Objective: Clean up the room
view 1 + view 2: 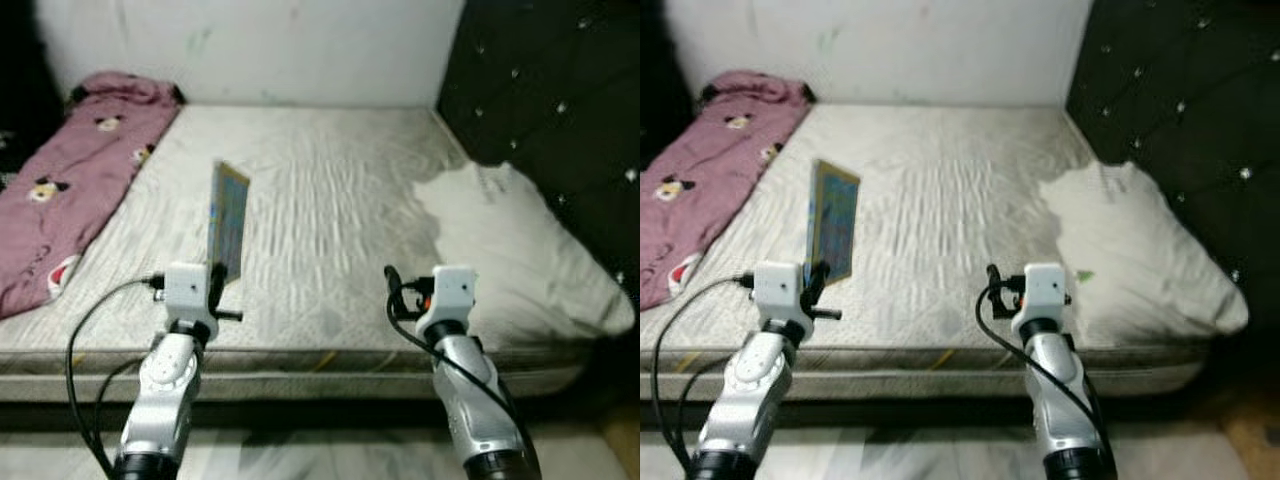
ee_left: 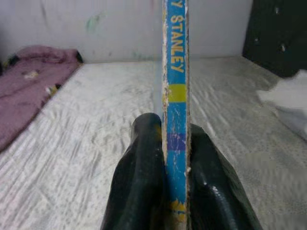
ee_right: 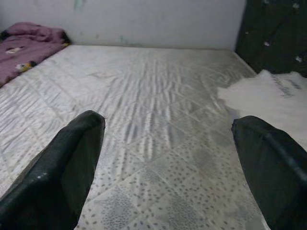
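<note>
My left gripper (image 2: 165,158) is shut on a thin blue book (image 1: 228,220), held upright on edge above the near left part of the mattress (image 1: 330,190). Yellow lettering runs along the book's spine (image 2: 175,81) above the black fingers (image 2: 139,177). My right gripper (image 3: 168,143) is open above the mattress's front edge, nothing between its fingers (image 3: 72,163). A pink cartoon-print blanket (image 1: 70,190) lies along the mattress's left side. A white pillow (image 1: 520,250) rests at its right side.
A dark tufted headboard (image 1: 560,110) stands on the right. A pale wall (image 1: 250,45) runs behind the bed. The mattress's front edge (image 1: 320,365) is just ahead of both arms, with pale floor (image 1: 330,455) below.
</note>
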Tool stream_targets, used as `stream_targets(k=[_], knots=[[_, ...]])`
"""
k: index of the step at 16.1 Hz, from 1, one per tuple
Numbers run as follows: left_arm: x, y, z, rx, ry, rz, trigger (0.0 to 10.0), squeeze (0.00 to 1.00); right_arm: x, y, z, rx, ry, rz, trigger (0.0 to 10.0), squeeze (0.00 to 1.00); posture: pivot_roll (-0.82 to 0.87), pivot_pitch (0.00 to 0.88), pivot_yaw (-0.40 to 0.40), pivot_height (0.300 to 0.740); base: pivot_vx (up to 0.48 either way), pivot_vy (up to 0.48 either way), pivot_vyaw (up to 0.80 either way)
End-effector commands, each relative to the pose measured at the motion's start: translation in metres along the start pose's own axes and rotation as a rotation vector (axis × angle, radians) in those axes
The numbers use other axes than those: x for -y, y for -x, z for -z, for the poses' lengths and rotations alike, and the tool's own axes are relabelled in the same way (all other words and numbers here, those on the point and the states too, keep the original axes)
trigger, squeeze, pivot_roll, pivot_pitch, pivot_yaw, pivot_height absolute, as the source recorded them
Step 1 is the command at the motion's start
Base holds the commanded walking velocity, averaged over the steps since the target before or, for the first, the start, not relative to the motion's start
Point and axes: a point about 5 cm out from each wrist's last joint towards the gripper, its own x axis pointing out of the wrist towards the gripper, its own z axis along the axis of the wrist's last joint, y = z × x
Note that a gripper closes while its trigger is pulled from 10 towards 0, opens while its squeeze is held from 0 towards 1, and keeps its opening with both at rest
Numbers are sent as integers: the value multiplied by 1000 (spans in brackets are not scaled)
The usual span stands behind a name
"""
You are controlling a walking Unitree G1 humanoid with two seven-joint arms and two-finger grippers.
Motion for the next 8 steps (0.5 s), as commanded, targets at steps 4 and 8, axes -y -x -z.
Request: stream_targets(k=[4, 8], knots=[[0, -2, -8, 39, 6, -1, 10000, 0, 3, -1, -3, 7, 0, 13, 10000, 0, -7, 0, 5, 740, 311, 0, 0], [0, -2, -8, 38, 9, 1, 10000, 0, 4, -2, -4, 6, 2, 13, 10000, 0, -7, 0, 3, 740, 311, 0, 0]])
